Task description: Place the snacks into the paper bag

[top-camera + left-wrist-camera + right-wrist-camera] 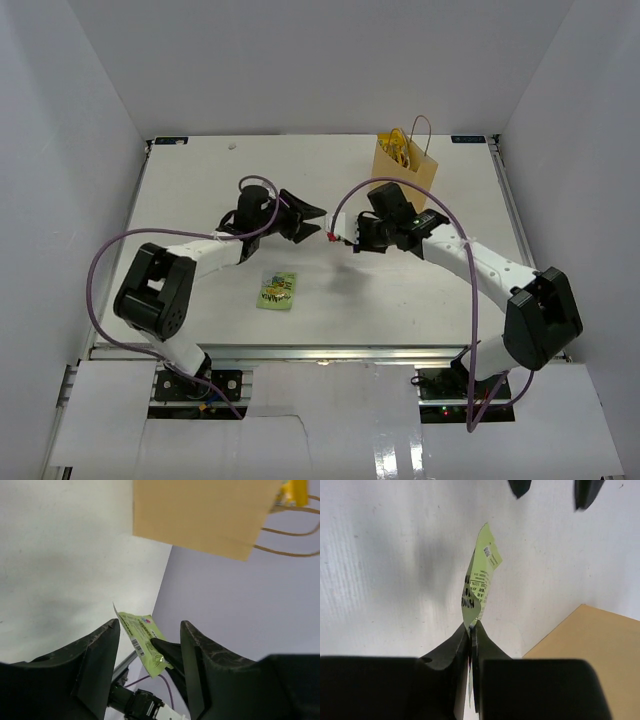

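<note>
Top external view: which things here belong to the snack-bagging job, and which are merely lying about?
Job:
- paper bag
- yellow pack at its mouth
- light-green packet, pinched in the right pincer
- green packet on the table
- left pincer, open

Not the job:
- purple cables
- white enclosure walls

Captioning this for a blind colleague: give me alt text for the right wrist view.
The right gripper is shut on a light-green packet that stands up from its jaws over the white table. A corner of the tan paper bag shows at lower right, the tips of the open left gripper at the top.
</note>
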`<action>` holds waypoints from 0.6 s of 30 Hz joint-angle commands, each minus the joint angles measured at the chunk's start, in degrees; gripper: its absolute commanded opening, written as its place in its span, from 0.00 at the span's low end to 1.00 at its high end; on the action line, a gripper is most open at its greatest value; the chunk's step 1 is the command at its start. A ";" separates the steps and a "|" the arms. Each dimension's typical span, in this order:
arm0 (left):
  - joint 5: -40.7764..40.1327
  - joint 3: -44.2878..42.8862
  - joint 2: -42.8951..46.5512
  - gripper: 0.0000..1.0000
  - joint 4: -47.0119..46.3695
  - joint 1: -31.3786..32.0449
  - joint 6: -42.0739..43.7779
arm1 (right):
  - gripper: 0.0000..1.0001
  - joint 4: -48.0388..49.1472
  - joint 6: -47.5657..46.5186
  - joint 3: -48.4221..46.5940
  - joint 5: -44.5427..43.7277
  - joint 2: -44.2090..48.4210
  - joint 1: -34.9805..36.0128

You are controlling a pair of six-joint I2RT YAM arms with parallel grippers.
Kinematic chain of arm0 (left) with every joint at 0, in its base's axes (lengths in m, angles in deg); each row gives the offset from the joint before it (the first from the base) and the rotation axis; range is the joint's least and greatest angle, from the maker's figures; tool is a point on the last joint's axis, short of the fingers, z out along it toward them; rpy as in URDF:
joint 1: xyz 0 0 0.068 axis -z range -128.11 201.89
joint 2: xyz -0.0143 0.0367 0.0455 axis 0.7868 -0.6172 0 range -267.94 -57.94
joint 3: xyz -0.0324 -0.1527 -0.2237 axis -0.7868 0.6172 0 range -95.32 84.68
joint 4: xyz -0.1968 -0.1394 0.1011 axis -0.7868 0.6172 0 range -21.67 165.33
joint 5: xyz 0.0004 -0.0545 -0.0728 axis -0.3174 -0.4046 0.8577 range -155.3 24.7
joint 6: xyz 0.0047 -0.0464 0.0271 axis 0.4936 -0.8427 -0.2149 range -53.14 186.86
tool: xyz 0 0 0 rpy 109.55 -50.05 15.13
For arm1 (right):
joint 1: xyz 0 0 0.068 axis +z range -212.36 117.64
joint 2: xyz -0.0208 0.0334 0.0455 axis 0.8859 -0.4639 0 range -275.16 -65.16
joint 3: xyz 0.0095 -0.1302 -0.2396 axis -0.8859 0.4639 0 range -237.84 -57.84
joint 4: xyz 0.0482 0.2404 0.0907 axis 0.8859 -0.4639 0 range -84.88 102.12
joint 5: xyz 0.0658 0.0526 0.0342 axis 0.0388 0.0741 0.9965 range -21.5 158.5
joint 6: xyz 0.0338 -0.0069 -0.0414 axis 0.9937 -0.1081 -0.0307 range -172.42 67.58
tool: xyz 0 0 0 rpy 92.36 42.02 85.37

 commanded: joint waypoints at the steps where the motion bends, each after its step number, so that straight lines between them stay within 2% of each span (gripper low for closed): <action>1: 1.38 0.84 7.48 0.62 -2.30 -2.68 7.50 | 0.08 -4.56 3.40 -5.93 9.54 3.27 -3.11; 4: -3.44 1.89 15.04 0.64 3.92 -4.53 16.89 | 0.08 -7.82 7.00 -14.09 16.49 4.16 -7.86; 5: -5.20 1.63 19.15 0.64 6.38 -4.71 23.97 | 0.08 -10.09 9.19 -19.69 17.81 3.89 -9.18; 6: -7.74 -0.37 21.10 0.65 9.62 -4.71 27.69 | 0.08 -11.07 10.52 -22.70 20.87 3.72 -12.24; 7: -11.94 -1.61 22.77 0.66 16.62 -4.62 31.38 | 0.08 -11.69 11.92 -25.34 22.29 3.37 -13.84; 10: -17.15 -3.12 30.42 0.72 24.75 -4.62 42.47 | 0.08 -12.23 18.25 -34.66 26.77 1.79 -20.95; 12: -18.57 -1.54 37.07 0.85 25.12 -4.62 46.60 | 0.08 -11.96 23.06 -40.19 29.14 -0.14 -25.95; 14: -20.06 1.97 41.32 0.98 24.86 -4.62 47.15 | 0.08 -11.96 26.25 -43.20 30.03 -2.59 -28.78; 18: -19.11 7.95 49.41 0.98 24.95 -4.71 46.02 | 0.08 -11.35 34.59 -48.30 33.01 -7.87 -36.68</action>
